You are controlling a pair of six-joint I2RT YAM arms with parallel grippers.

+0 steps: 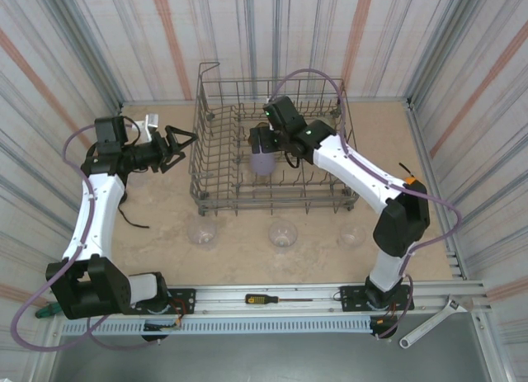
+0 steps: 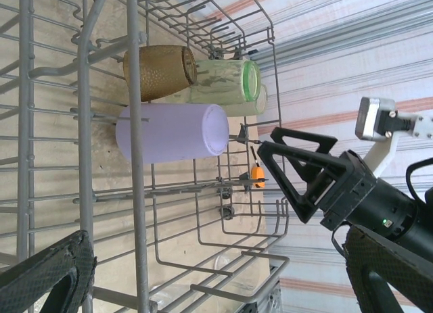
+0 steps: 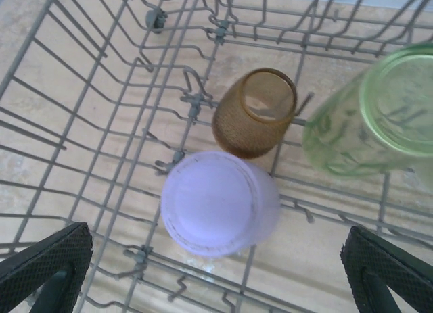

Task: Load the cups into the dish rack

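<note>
Overhead view: a grey wire dish rack (image 1: 216,163) stands at the middle of the tabletop (image 1: 247,254), toward its far edge. Three clear cups (image 1: 283,232) sit in a row on the tabletop between the rack and the near edge. The left gripper (image 1: 186,142) hangs just outside the rack's left side, its fingers spread apart and empty. The right gripper (image 1: 262,143) reaches into the rack directly above a lavender cup (image 1: 263,162), fingers wide and holding nothing. A screwdriver (image 1: 264,299) and a wrench (image 1: 429,324) lie on the metal rail by the arm bases.

Left wrist view, looking through the rack's side wires: the lavender cup (image 2: 169,130) sits among the tines. Beside it are an amber cup (image 2: 159,71) and a green cup (image 2: 223,81), close to each other, with a yellowish-clear cup (image 2: 262,102) partly hidden behind the green one. A small orange piece (image 2: 257,172) is on the tabletop beyond the rack. The right gripper hovers past them, open.

Right wrist view, looking down: the lavender cup (image 3: 220,203) stands with its flat end up, between the gripper's two separated fingers (image 3: 47,266). The amber cup (image 3: 257,110) leans just beyond it, and the green cup (image 3: 379,117) is at the right.
</note>
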